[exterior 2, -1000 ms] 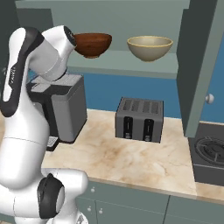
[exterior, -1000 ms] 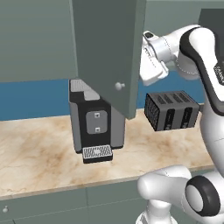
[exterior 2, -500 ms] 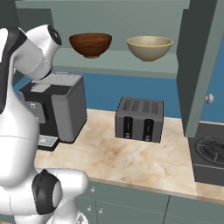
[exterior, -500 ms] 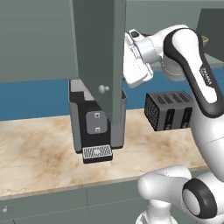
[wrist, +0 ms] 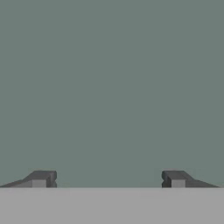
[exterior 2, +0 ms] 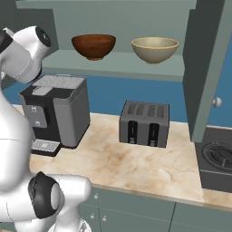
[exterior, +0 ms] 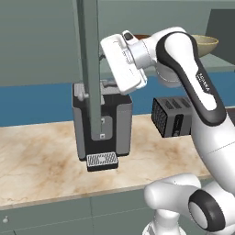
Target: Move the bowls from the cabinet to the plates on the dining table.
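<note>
While the two bowls are sitting untouched on the pale inner shelf of the grey-green wall cabinet, you are seeing the arm swinging away from them. A second ago its hand was up beside the glossy reddish-brown wooden bowl; now that bowl is standing in plain sight in the right base view, with the smooth pale yellowish-olive bowl just beside it, apart and upright. Both cabinet doors are standing open, so the shelf is reachable, yet no bowl is being carried. You are looking at the claw held wide apart with nothing between its tips, facing a flat grey-green surface. Below the shelf, the black-and-grey coffee machine and the dark slotted toaster are resting on the marble table.
</note>
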